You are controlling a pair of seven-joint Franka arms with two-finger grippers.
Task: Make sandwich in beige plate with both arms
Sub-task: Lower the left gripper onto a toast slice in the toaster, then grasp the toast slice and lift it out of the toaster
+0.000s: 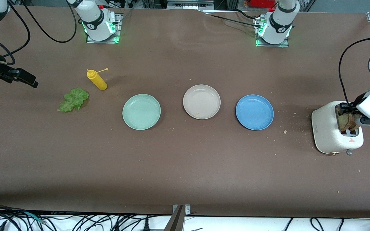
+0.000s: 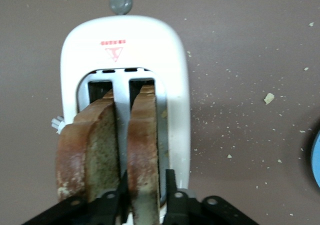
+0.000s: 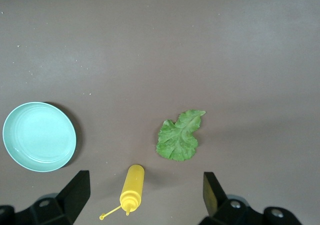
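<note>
Your left gripper (image 2: 145, 205) is down at the white toaster (image 1: 328, 128), which sits at the left arm's end of the table, and its fingers (image 2: 171, 195) stand on either side of one bread slice (image 2: 142, 145) poking out of a slot, not yet pressed against its crust, as the jaws are still closing on that slice. A second bread slice (image 2: 87, 145) stands in the neighbouring slot, just beside the first and untouched (both are upright, with dark brown crusts showing on top). Crumbs lie scattered on the brown table (image 1: 185, 166) around the toaster. Your right gripper (image 3: 145, 195) hangs in the air at the right arm's end of the table with its jaws spread wide and nothing between them; that arm waits. Its wrist view looks down on the green lettuce leaf (image 1: 73, 99), lying flat on the table, and the yellow squeeze bottle (image 1: 97, 80), which lies on its side near the leaf and farther from the front camera than it. The beige plate (image 1: 201, 101) sits at the middle of the table with no food on it, between the mint green plate (image 1: 141, 111) toward the right arm's end and the blue plate (image 1: 254, 112) toward the left arm's end; the three plates are apart from one another.
</note>
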